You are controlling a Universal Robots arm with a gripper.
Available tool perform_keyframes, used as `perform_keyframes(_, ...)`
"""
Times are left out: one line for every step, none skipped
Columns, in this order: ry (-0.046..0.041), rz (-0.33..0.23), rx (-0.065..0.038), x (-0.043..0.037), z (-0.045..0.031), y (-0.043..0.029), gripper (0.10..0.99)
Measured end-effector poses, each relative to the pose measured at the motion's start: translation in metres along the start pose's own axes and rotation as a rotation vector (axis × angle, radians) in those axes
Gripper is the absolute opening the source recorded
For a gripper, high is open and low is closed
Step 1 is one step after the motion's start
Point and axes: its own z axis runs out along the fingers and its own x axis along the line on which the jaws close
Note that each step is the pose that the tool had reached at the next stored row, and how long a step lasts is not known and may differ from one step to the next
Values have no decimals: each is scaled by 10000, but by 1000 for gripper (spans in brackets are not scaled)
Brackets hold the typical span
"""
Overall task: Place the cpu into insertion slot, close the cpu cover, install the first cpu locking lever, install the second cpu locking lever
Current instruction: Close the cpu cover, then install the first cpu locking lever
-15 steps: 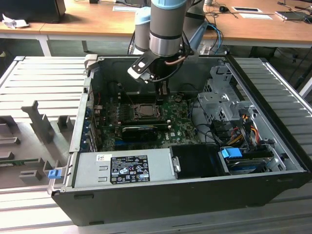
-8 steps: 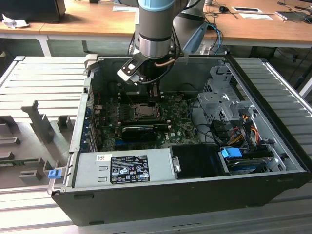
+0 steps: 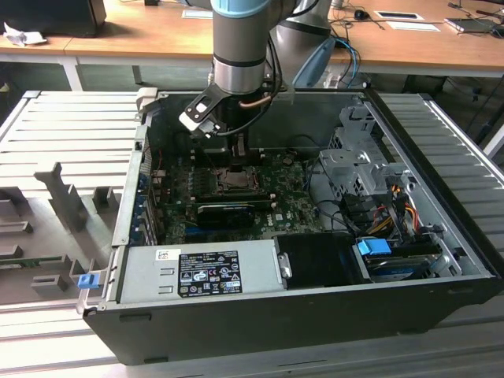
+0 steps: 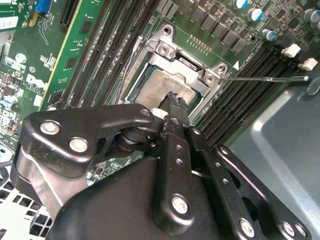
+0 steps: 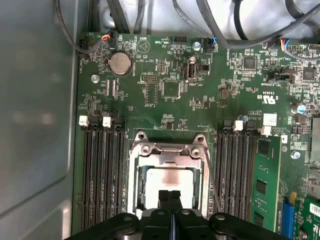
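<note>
Black, jointed metal gripper (image 5: 169, 195): we see its fingers pinched narrow, nothing between them, tips poised over the cpu (image 5: 169, 176), a pale, matte square chip. It lies in the dark square insertion slot (image 5: 141, 190), framed by the flat grey steel cpu cover (image 5: 167, 150), on the green motherboard (image 5: 170, 110).

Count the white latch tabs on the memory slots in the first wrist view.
4. Two white tabs sit side by side on one side of the socket, two more on the other. The gripper may hide others.
</note>
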Motion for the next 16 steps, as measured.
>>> perform_keyframes(0, 0, 0, 0, 0, -5, 106)
perform_keyframes(1, 0, 0, 0, 0, -10, 106)
perform_keyframes(0, -1, 0, 0, 0, -13, 106)
perform_keyframes(0, -1, 0, 1, 0, -16, 106)
perform_keyframes(0, -1, 1, 0, -1, -16, 106)
perform_keyframes(0, -1, 0, 0, -1, -16, 106)
perform_keyframes(-3, -2, 2, -1, -9, -16, 106)
perform_keyframes(0, 0, 1, 0, -21, -16, 106)
perform_keyframes(-1, 0, 1, 0, -29, -16, 106)
perform_keyframes(0, 0, 1, 0, -33, -16, 106)
perform_keyframes(0, 0, 0, 0, -40, -16, 106)
perform_keyframes(0, 0, 0, 0, -48, -16, 106)
perform_keyframes(0, 0, 0, 0, -54, -16, 106)
perform_keyframes(0, 0, 1, 0, -65, -16, 106)
perform_keyframes(0, 0, 0, 0, -74, -15, 106)
perform_keyframes(0, 0, 0, 0, -84, -15, 106)
